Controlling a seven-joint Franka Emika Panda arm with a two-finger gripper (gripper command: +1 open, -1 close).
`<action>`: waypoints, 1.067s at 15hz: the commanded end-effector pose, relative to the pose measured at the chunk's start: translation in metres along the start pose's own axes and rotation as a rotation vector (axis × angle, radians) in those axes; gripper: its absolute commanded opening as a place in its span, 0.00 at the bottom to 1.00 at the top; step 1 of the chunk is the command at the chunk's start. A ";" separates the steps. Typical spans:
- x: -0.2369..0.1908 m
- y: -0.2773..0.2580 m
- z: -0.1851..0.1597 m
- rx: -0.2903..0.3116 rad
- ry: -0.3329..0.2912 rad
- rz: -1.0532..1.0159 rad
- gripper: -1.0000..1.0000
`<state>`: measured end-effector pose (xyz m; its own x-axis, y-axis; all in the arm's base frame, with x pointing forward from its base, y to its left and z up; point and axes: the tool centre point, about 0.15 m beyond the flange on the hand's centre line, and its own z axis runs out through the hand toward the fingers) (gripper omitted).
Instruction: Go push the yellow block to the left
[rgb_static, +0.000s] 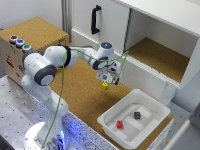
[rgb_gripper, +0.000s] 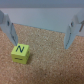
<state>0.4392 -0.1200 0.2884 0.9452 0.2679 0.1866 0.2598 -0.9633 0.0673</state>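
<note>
The yellow block is a tiny bright cube on the cork-topped table, just below my gripper in the exterior view. In the wrist view the yellow block bears a dark letter N and rests on the cork right by one fingertip. The other fingertip stands far off from it. My gripper is open with nothing between its fingers, and the block lies at the edge of the gap rather than in its middle.
A white tray at the exterior view's right holds a red cube and a dark brown cube. An open white cabinet stands behind. A cork-topped box with coloured buttons sits at the left.
</note>
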 end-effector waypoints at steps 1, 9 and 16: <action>0.015 0.015 0.047 0.063 0.042 -0.042 0.00; 0.025 -0.001 0.072 0.102 0.027 -0.046 0.00; 0.035 -0.049 0.087 0.169 -0.003 -0.092 0.00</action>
<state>0.4632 -0.0910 0.2267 0.9287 0.3208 0.1862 0.3283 -0.9445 -0.0104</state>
